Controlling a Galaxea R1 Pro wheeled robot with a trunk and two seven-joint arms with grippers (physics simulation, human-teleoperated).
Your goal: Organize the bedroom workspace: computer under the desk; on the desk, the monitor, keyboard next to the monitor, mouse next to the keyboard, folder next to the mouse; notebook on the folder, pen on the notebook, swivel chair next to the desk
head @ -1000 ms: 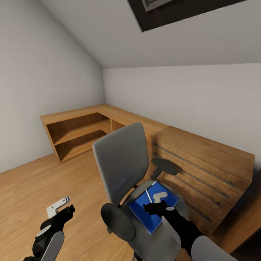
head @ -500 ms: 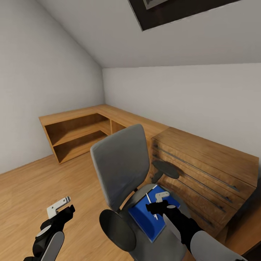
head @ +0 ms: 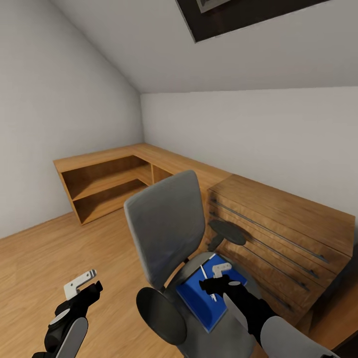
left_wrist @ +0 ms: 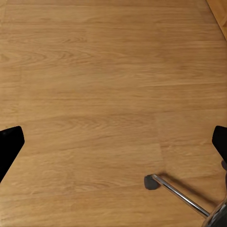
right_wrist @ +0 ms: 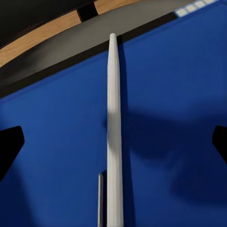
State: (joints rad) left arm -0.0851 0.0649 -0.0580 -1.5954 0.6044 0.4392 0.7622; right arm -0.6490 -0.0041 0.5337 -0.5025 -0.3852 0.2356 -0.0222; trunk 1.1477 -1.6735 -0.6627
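We've got the swivel chair point(head: 171, 238) front and centre: matte grey padded backrest, dark round armrests, metal star base. One chrome leg with a dark caster point(left_wrist: 152, 182) shows in the left wrist view over the floor.

The folder point(head: 199, 296) lies flat on the seat, bright blue, smooth, rectangular, with a pale edge toward the backrest. The pen point(head: 205, 274) lies on top of it, a thin white stick tapering to a point; in the right wrist view the pen point(right_wrist: 113, 137) runs straight down the middle of the blue folder point(right_wrist: 175, 118).

Our right gripper point(head: 219, 282) hangs just over the folder and pen, fingers spread to either side of the pen, nothing clamped. Whether a tip touches the folder we can't tell.

Our left gripper point(head: 82, 286) sits low at the near left over bare floor, fingers apart, holding nothing.

Right of the chair is a light wooden drawer chest point(head: 283, 233) with long thin bar handles. Far left is a low wooden corner shelf unit point(head: 107, 179) with open compartments.

The floor point(head: 54, 253) is warm wood plank with visible grain. The walls are plain white under a sloped ceiling with a dark-framed skylight point(head: 238, 15).
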